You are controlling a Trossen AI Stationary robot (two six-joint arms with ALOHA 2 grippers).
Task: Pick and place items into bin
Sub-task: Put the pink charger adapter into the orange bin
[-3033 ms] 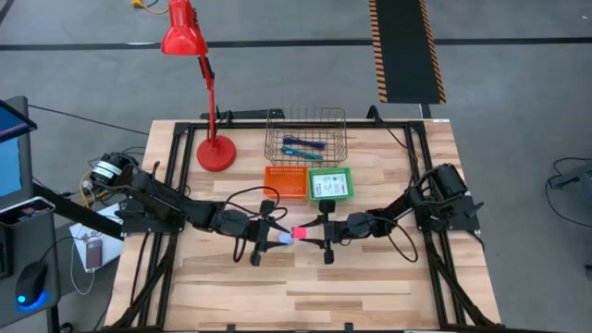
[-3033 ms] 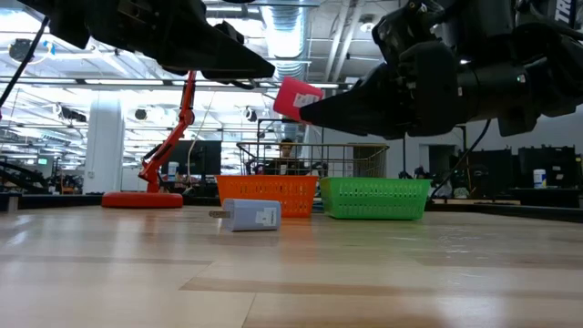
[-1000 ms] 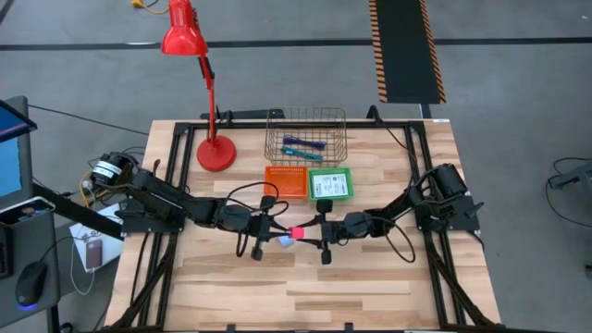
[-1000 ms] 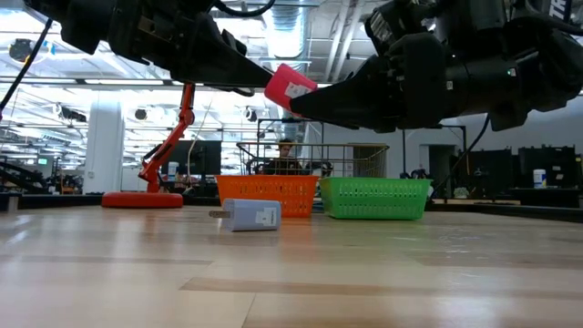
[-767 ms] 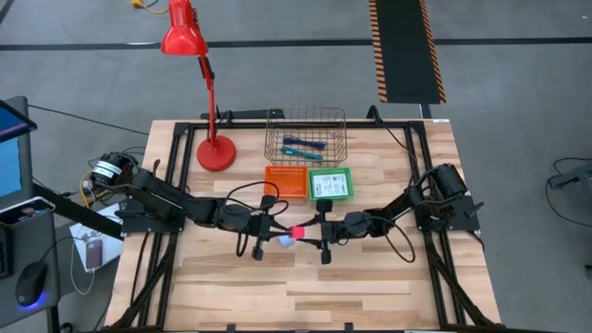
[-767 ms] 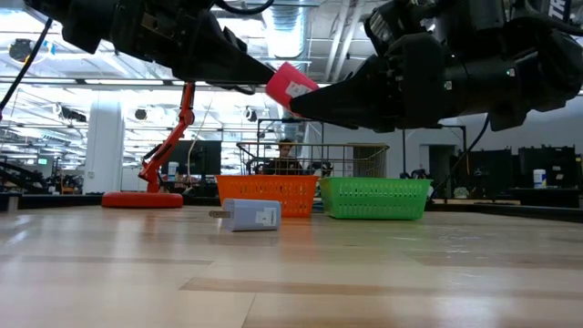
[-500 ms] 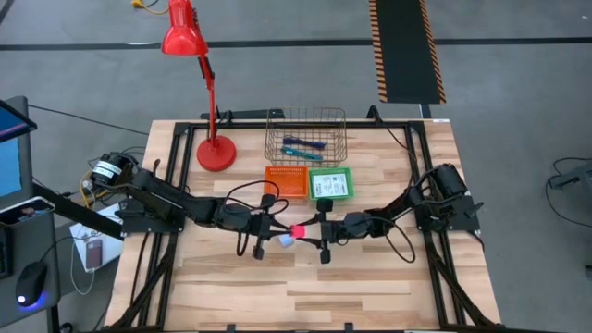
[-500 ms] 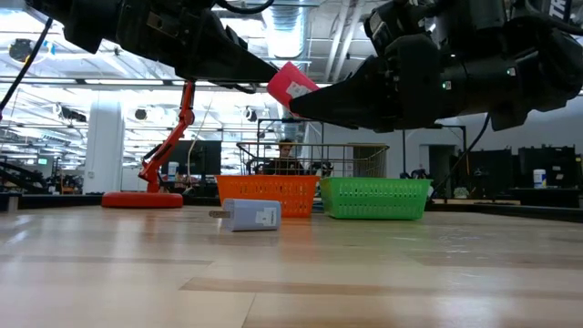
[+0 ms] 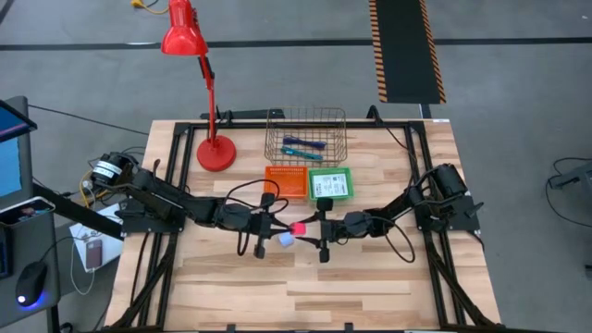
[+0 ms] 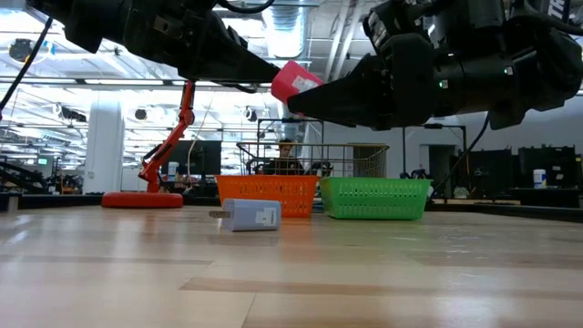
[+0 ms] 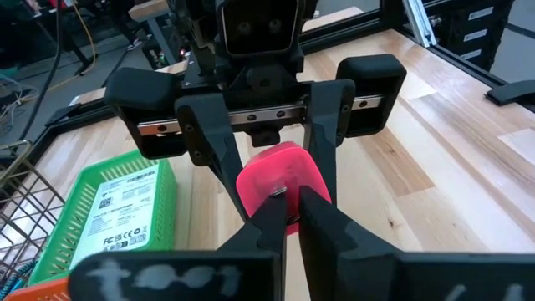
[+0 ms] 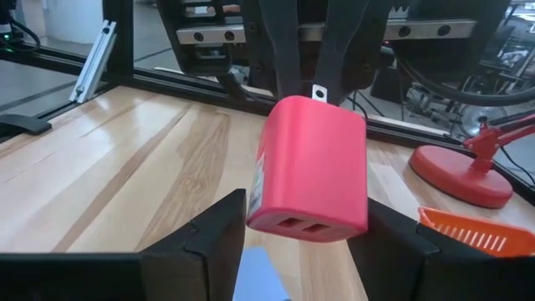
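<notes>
We are pinching the pink block's point(image 12: 310, 167) prong in our closed left gripper point(image 11: 287, 203), mid-air above the table point(image 9: 370, 277). Our right gripper point(image 12: 303, 230), at the block's three o'clock, is standing open around it without gripping.

Pink block point(image 12: 311, 167): smooth matt plastic. Table point(image 9: 370, 287): pale wood, satin sheen. Bin point(image 9: 305, 134): bare metal wire.

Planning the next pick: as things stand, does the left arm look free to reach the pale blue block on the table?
Probably not yet. The left gripper is shut on the pink block's prong, though the pale blue block lies uncovered below.
</notes>
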